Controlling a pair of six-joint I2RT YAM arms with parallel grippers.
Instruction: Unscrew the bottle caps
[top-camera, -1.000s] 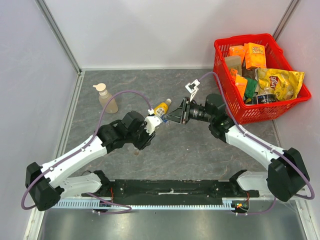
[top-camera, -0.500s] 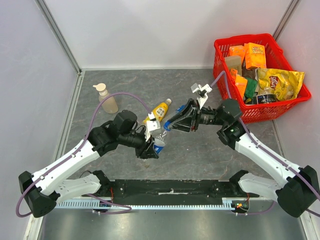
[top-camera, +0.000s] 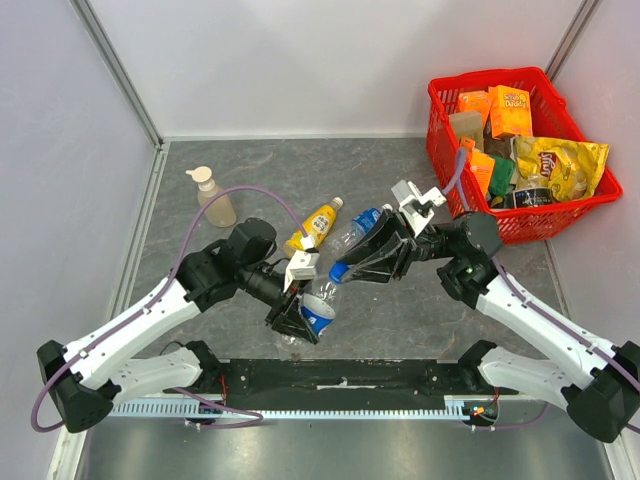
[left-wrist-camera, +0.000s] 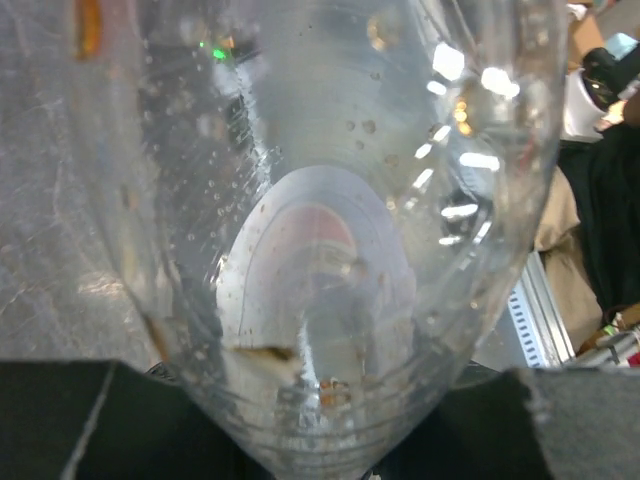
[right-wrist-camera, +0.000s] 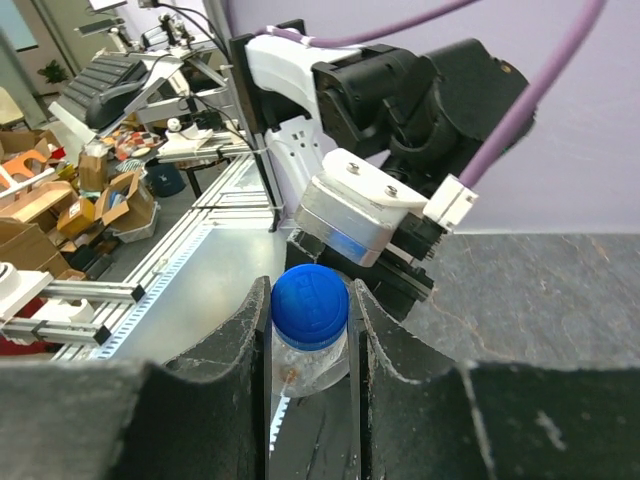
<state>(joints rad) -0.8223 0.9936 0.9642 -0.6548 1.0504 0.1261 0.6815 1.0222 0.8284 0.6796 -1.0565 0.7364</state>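
A clear bottle with a blue label (top-camera: 318, 316) is held above the table, and my left gripper (top-camera: 298, 318) is shut on its body. In the left wrist view the clear bottle (left-wrist-camera: 320, 250) fills the frame, with my left gripper (left-wrist-camera: 320, 445) clamped on its lower part. My right gripper (top-camera: 342, 268) is shut on that bottle's blue cap (top-camera: 337, 271). The right wrist view shows the blue cap (right-wrist-camera: 310, 303) squeezed between the two dark fingers (right-wrist-camera: 243, 345) of my right gripper (right-wrist-camera: 310, 318). A yellow-orange juice bottle (top-camera: 318, 220) and another clear bottle (top-camera: 358, 228) lie on the table behind.
A beige pump-top soap bottle (top-camera: 213, 197) stands at the back left. A red basket (top-camera: 455, 215) full of snack packets sits at the back right. Grey walls close in the table on three sides.
Both arms have carried the clear bottle away from the juice bottle toward the near edge and lifted it. The second clear bottle behind the right gripper has come into view.
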